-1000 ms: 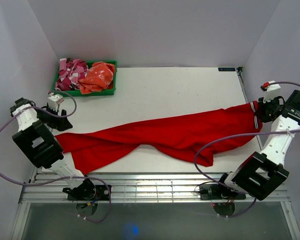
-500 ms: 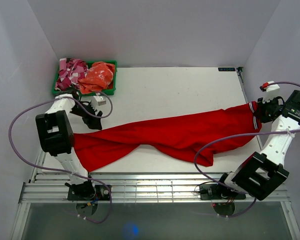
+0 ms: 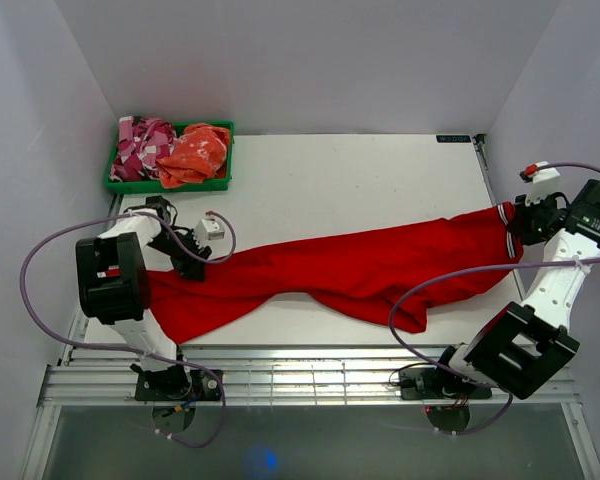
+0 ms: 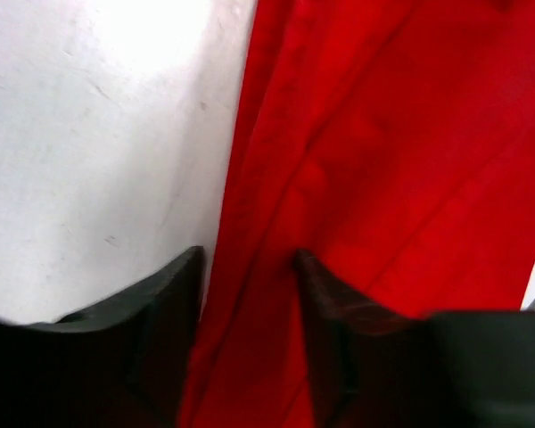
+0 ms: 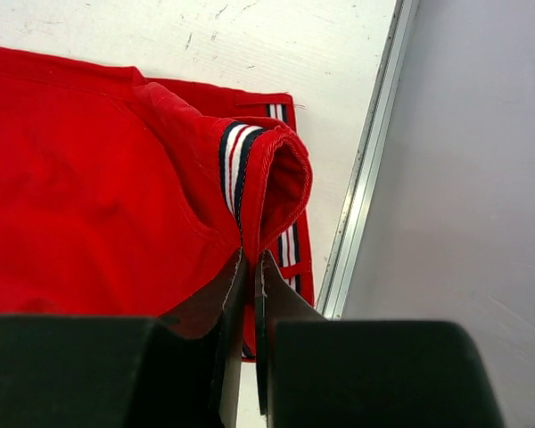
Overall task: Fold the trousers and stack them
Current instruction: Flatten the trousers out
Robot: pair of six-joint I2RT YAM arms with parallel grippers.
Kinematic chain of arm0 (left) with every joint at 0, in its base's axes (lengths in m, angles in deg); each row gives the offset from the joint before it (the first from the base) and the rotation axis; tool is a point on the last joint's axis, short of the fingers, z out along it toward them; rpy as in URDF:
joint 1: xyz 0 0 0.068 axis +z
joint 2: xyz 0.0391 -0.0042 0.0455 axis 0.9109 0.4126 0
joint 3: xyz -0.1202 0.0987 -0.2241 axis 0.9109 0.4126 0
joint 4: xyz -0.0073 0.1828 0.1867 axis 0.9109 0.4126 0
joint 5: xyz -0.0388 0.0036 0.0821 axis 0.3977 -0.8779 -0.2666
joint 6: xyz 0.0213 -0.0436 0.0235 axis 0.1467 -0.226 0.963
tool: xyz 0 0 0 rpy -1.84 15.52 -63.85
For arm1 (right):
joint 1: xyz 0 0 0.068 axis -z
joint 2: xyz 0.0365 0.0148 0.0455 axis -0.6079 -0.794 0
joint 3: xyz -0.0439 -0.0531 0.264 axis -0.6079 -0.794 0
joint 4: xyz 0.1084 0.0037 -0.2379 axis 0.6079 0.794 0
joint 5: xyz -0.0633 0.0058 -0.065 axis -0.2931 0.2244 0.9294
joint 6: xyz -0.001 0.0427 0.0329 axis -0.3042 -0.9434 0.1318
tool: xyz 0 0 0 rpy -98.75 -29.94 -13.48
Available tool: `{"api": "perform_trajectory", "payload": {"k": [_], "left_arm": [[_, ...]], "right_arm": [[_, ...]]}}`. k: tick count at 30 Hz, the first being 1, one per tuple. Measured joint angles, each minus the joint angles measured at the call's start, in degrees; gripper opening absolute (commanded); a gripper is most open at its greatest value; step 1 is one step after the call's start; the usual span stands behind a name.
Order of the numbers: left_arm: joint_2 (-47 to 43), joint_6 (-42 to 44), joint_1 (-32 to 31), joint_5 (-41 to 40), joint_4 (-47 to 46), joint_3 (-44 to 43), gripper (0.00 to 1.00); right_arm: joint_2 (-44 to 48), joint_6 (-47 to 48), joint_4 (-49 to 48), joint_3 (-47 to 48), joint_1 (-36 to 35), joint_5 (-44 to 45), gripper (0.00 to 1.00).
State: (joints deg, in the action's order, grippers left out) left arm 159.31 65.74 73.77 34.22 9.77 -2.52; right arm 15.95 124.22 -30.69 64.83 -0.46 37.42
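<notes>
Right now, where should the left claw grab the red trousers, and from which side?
Probably the far edge of the trousers leg, near its left end, from above. The cloth lies flat on the table, so only an edge offers a pinch, and that edge runs between the parted fingers of the left gripper. The right gripper holds the striped band.

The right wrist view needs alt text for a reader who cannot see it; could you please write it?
The right gripper is shut on a raised fold of the red trousers, pinching the band with navy, white and red stripes. The cloth spreads left over the white table, beside a metal rail.
</notes>
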Motion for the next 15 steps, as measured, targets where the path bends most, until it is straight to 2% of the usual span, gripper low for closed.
{"api": "perform_trajectory", "payload": {"k": [1,3,5,15], "left_arm": [[-0.76,0.09,-0.02,-0.55,-0.22,0.94,0.37],[-2.71,-0.26,0.22,-1.49,-0.68,2.56,0.27],[-5.53,-1.01,0.87,-1.86,-1.22,3.19,0.00],[-28.20,-1.79,10.84,-0.98,-2.93,3.13,0.00]], "right_arm": [[0.00,0.02,0.02,0.11,0.00,-0.04,0.08],[0.00,0.00,0.22,0.50,0.00,-0.07,0.08],[0.04,0.00,0.28,0.81,-0.02,-0.11,0.08],[3.06,-1.11,1.60,1.62,0.66,-2.25,0.08]]}}
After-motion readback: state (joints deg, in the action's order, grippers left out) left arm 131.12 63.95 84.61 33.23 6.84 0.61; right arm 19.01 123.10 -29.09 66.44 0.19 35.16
